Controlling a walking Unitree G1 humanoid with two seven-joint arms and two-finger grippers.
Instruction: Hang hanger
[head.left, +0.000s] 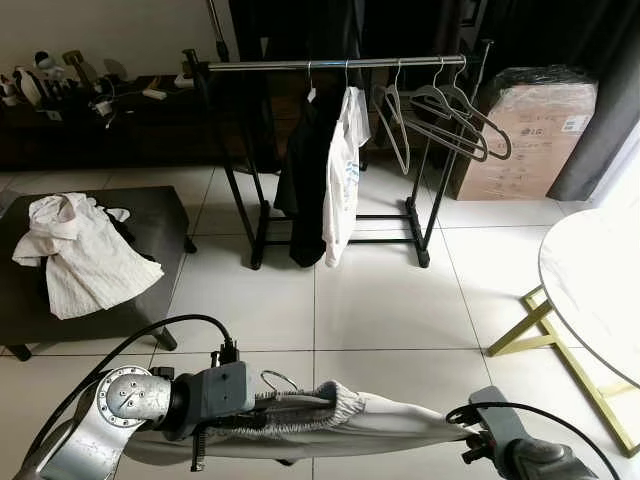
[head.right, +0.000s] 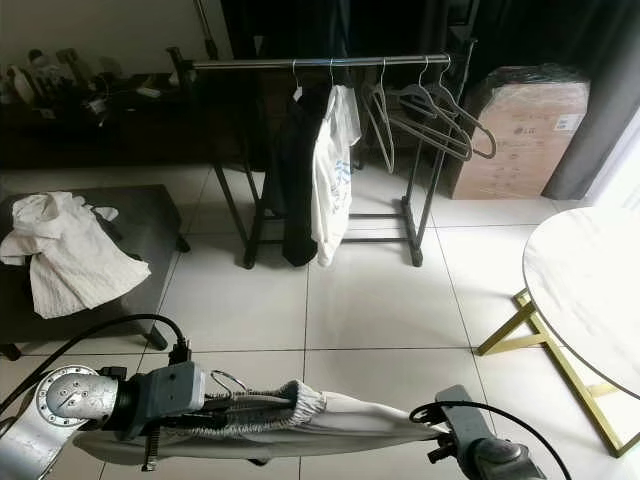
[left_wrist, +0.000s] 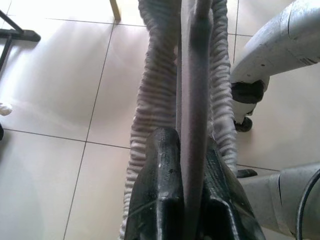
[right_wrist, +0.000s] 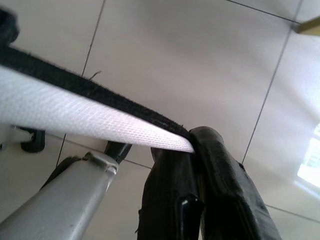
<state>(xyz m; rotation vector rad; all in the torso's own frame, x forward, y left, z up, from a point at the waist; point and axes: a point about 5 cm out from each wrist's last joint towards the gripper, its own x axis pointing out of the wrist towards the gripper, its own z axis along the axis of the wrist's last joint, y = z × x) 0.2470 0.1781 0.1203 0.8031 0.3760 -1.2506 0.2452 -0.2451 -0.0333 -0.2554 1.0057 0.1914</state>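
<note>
A grey hanger (left_wrist: 195, 75) with a metal hook (head.left: 280, 380) lies level, low in front of me, threaded into a white garment (head.left: 385, 425) with a gathered waistband. My left gripper (left_wrist: 191, 145) is shut on the hanger's bar at the waistband. My right gripper (right_wrist: 192, 142) is shut on the garment's far end, a white band with a black edge. Ahead across the tiles stands a black clothes rack with a silver rail (head.left: 330, 64). On it hang a black garment (head.left: 300, 170), a white shirt (head.left: 340, 170) and several empty hangers (head.left: 450, 115).
A low dark table (head.left: 160, 215) on my left carries crumpled white clothes (head.left: 80, 255). A round white table (head.left: 590, 270) on gold legs stands to my right. A wrapped cardboard box (head.left: 530, 130) sits beside the rack. A cluttered dark shelf (head.left: 60, 100) lines the back wall.
</note>
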